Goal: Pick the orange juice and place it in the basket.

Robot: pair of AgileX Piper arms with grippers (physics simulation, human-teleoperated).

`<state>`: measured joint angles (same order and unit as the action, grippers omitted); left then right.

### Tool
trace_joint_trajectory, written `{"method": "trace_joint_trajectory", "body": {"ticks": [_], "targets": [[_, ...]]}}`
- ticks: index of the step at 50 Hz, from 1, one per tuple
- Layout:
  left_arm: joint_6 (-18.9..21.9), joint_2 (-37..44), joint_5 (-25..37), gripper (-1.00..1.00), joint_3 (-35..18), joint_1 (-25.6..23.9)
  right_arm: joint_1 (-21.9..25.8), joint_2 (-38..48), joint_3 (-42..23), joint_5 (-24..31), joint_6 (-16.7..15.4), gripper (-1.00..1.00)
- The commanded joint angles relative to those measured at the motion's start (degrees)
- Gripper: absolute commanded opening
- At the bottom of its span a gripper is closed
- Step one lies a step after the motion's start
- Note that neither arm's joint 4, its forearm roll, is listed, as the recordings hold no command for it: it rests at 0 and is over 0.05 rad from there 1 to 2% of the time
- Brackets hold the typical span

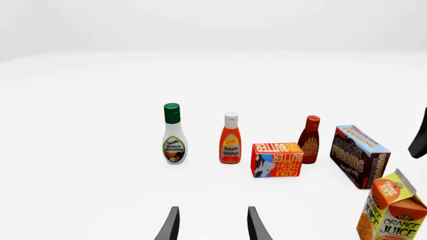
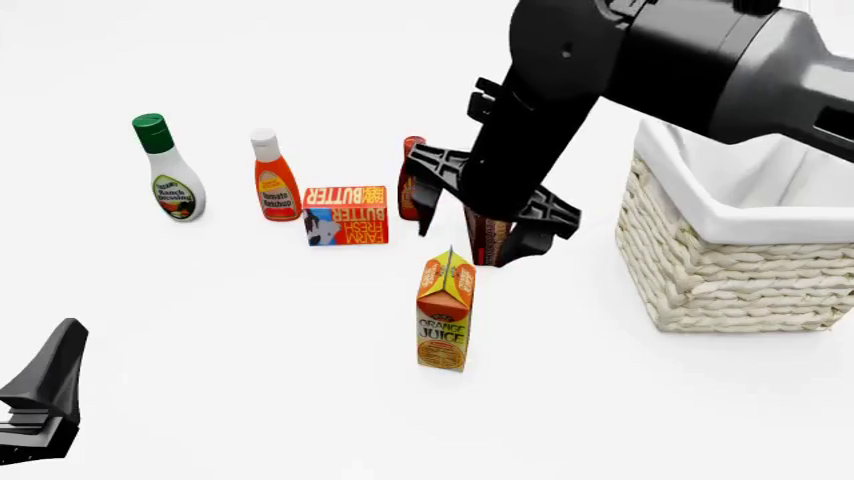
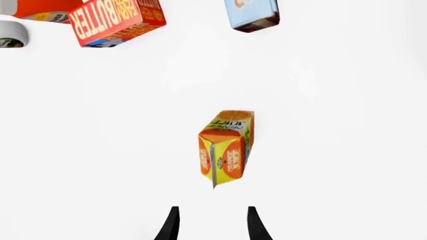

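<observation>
The orange juice [image 2: 445,312] is a tall orange gable-top carton standing upright on the white table, left of the basket [image 2: 727,270]. The basket is large, cream woven wicker with a white lining. My right gripper [image 2: 475,235] hangs above and just behind the carton, pointing down, open and empty. The right wrist view shows the carton [image 3: 225,147] from above, ahead of the open fingers [image 3: 255,225]. My left gripper [image 1: 213,227] is open and empty, low at the front left [image 2: 47,395], far from the carton [image 1: 393,212].
Behind the carton stand a ranch dressing bottle [image 2: 171,170], a ketchup bottle [image 2: 276,178], a butter box [image 2: 347,215], a BBQ sauce bottle [image 2: 411,165] and a chocolate pudding box [image 2: 487,238]. The right gripper partly hides the last two.
</observation>
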<state>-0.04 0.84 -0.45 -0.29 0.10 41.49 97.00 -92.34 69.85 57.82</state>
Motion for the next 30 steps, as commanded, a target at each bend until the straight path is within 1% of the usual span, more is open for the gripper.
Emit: {"method": "trace_joint_trajectory", "body": {"ticks": [1,12,21,22,24,30], "targets": [[0.0,0.0,0.0,1.00,0.0,0.0,-0.2,2.2,-0.9,0.0,-1.6,1.00],[0.0,0.0,0.0,1.00,0.0,0.0,-1.1,4.7,-2.2,0.0,-3.3,1.00],[0.0,0.0,0.0,1.00,0.0,0.0,-1.0,5.8,-2.5,0.0,-3.8,1.00],[0.0,0.0,0.0,1.00,0.0,0.0,-1.5,6.0,-2.3,0.0,-4.4,1.00],[0.0,0.0,0.0,1.00,0.0,0.0,-1.1,6.2,-2.5,0.0,-4.1,1.00],[0.0,0.0,0.0,1.00,0.0,0.0,-1.2,6.6,-2.4,0.0,-4.6,1.00]]}}
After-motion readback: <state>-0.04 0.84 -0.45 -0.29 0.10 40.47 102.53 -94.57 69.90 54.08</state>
